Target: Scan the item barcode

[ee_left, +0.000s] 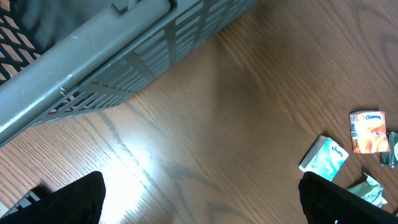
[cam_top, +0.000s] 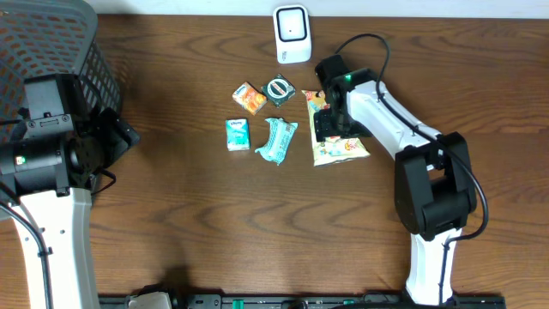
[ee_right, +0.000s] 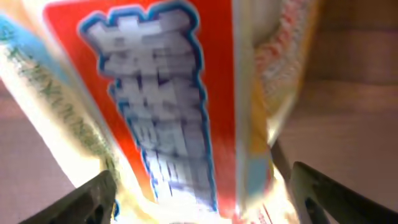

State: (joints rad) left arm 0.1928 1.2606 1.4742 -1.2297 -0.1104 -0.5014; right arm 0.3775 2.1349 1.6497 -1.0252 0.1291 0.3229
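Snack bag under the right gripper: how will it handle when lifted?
The snack bag lies flat and looks like thin film, so probably floppy and light, sagging from a one-edge grip. Its glossy print in the right wrist view suggests a slippery surface.

Left of the right gripper, on the wooden tabletop, lie a crumpled teal wrapper, a teal tissue pack, an orange packet and a dark round-labelled packet. A grey mesh basket stands far left.

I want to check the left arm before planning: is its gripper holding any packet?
No, the left gripper has its fingers wide apart above the wooden table, with nothing between them.
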